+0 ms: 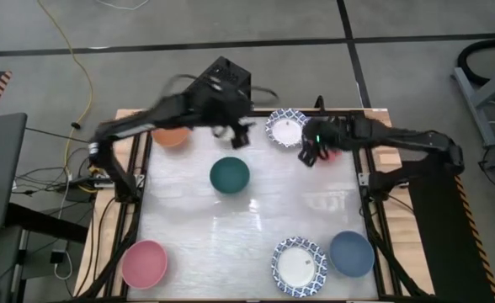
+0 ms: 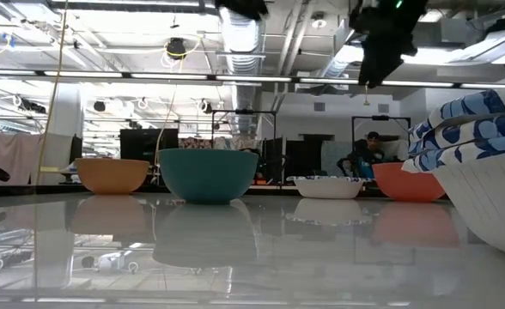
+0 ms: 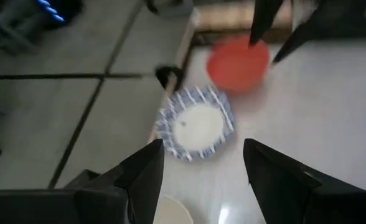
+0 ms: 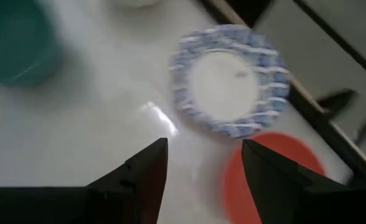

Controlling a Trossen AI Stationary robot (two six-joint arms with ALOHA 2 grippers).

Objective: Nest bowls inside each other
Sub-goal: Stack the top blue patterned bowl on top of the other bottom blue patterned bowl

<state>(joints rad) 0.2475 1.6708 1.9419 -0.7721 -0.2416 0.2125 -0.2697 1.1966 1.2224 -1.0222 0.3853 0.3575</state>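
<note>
Both grippers hang above the table's far side, open and holding nothing. My left gripper (image 1: 237,135) (image 3: 201,146) is between the orange bowl (image 1: 170,135) and a blue-and-white patterned bowl (image 1: 285,128) (image 3: 197,127). My right gripper (image 1: 308,156) (image 4: 205,143) hovers beside that patterned bowl (image 4: 229,81) and over the red bowl (image 4: 276,174) (image 3: 238,62), which it mostly hides from above. The dark green bowl (image 1: 230,175) sits mid-table. A cream-white bowl's rim (image 3: 173,211) shows below my left fingers. All the bowls rest on their bases.
Along the near edge stand a pink bowl (image 1: 144,263), a patterned bowl (image 1: 299,266) and a blue bowl (image 1: 351,253). In the low view several patterned rims (image 2: 480,129) look stacked at the near right. The table's middle (image 1: 256,219) holds the dark green bowl.
</note>
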